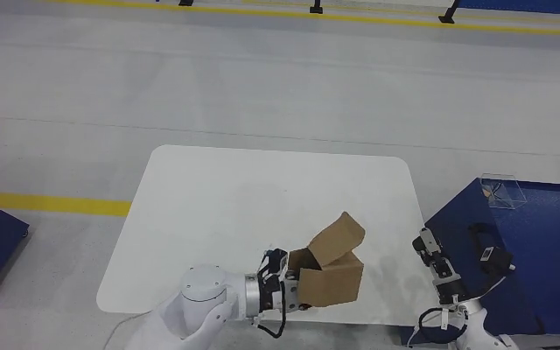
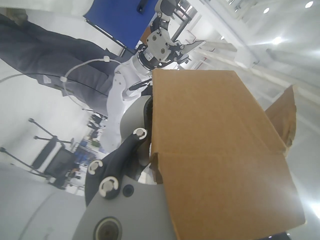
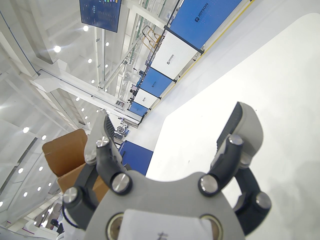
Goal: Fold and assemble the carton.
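In the top view the carton (image 1: 331, 262) stands in the lower centre of the frame, close to the near edge of the white table (image 1: 245, 201). One flap (image 1: 338, 238) is raised and tilted toward the upper right. My left gripper (image 1: 287, 284) comes in from the lower left and is clamped on the carton's left wall. Most of the tabletop above and left of the carton lies open. My right gripper (image 1: 423, 241) is at the lower right, just past the table's right edge and well apart from the carton. It is beside a blue surface (image 1: 516, 262) carrying a clear container (image 1: 503, 189).

In the left wrist view the carton's brown side runs from the centre to the lower right of the frame. Its raw cardboard edge presses against one grey finger (image 2: 136, 116), and the opposite finger is hidden behind the wall. The raised flap juts out at the right. The right gripper sits in the upper centre, above the carton's top edge, with open air between them.

In the right wrist view my right claw (image 3: 172, 116) is spread wide with nothing between its fingers. The table's rounded edge curves through the right of the frame. The carton peeks out at the lower left, behind one finger.
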Available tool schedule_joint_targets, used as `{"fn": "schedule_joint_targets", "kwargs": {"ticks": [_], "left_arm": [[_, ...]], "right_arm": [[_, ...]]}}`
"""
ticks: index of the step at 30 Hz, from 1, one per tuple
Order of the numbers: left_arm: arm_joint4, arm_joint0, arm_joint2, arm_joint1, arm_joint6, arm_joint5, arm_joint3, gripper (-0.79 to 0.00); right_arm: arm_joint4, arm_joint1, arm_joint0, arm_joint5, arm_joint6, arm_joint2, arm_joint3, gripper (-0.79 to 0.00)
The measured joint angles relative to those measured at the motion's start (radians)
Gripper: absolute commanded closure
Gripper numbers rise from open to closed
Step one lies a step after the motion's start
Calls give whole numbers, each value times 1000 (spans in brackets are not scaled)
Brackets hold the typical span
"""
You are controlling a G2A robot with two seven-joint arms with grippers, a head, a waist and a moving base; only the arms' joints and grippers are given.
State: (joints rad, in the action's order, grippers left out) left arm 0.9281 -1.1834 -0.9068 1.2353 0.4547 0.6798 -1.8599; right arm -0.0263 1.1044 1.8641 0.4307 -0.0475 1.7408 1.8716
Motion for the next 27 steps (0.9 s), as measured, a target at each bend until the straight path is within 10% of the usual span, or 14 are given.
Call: {"fn": "schedule_joint_targets", "kwargs": {"ticks": [14, 27], "left_arm": [[828, 114, 170, 164, -1118, -263, 133, 0], [894, 120, 240, 236, -1394, -708, 283, 0]], "right_arm": [[0, 0, 0, 0, 0, 0, 0, -785], [0, 0, 0, 0, 0, 0, 0, -785]]}}
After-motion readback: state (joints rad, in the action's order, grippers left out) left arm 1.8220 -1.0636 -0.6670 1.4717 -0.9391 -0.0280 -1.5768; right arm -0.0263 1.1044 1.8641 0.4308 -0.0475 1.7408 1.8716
